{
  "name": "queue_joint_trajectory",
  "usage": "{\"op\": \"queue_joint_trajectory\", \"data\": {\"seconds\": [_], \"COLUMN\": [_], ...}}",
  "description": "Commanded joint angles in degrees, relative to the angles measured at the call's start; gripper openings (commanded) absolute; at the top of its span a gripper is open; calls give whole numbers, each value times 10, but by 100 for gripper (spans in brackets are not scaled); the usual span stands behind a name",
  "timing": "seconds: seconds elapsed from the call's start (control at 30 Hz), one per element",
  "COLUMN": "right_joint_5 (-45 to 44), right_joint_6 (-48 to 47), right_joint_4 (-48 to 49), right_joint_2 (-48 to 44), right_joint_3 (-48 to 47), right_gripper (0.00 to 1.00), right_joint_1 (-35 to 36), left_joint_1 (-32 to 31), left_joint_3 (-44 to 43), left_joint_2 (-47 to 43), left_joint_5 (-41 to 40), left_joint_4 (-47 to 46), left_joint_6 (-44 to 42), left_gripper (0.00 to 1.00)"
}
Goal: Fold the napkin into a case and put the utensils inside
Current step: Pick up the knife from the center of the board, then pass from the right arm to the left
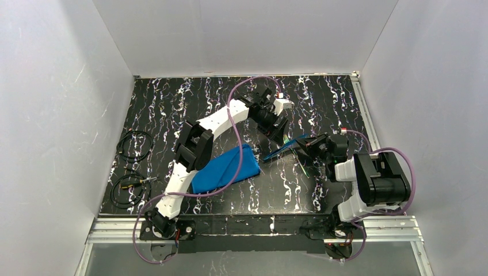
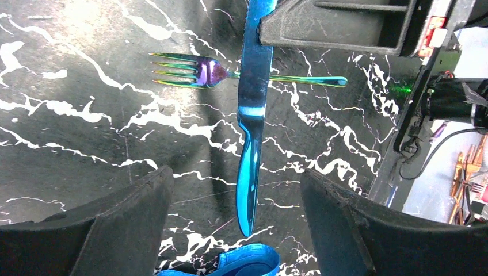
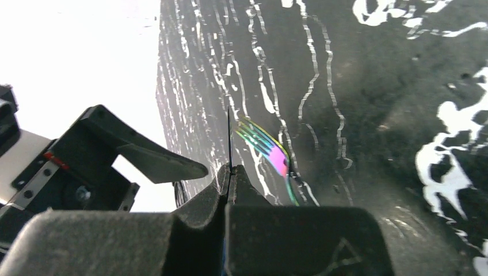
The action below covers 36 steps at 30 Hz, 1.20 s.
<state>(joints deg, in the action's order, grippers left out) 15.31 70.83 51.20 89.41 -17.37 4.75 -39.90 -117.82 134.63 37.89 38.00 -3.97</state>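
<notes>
A shiny blue knife (image 2: pixel 253 115) hangs blade-up above the table, and my right gripper (image 3: pixel 229 172) is shut on its blade; only the thin edge shows there. My left gripper (image 2: pixel 236 175) is open, its fingers (image 2: pixel 132 218) standing wide on both sides of the knife's handle without touching it. A rainbow-tinted fork (image 2: pixel 230 73) lies flat on the marbled table behind the knife, also visible as the fork (image 3: pixel 270 152) in the right wrist view. The folded blue napkin (image 1: pixel 224 169) lies left of the knife (image 1: pixel 281 150); its edge (image 2: pixel 253 265) shows just below the handle tip.
Two black cable coils (image 1: pixel 134 144) (image 1: pixel 128 190) lie by the left wall. White walls close in the table on three sides. An aluminium rail (image 1: pixel 253 230) runs along the near edge. Purple cables hang along both arms.
</notes>
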Motion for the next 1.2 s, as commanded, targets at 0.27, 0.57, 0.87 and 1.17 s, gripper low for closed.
{"op": "queue_joint_trajectory", "data": {"seconds": [0.27,0.57,0.87,1.17], "right_joint_5": [102,166,142,183], "right_joint_6": [35,98,3,59], "right_joint_4": [128,273,82,165], "right_joint_2": [-22,16,-102,-97], "right_joint_3": [-34,-59,-79,-88], "right_gripper": [1,1,1,42], "right_joint_1": [-13,-17,-17,-12], "left_joint_1": [12,24,32,32], "left_joint_3": [-43,-19,34,77], "left_joint_2": [35,-6,-70,-127], "left_joint_5": [163,278,291,316], "left_joint_4": [38,43,34,16], "left_joint_6": [36,73,78,100], "left_gripper": [72,48,0,0]}}
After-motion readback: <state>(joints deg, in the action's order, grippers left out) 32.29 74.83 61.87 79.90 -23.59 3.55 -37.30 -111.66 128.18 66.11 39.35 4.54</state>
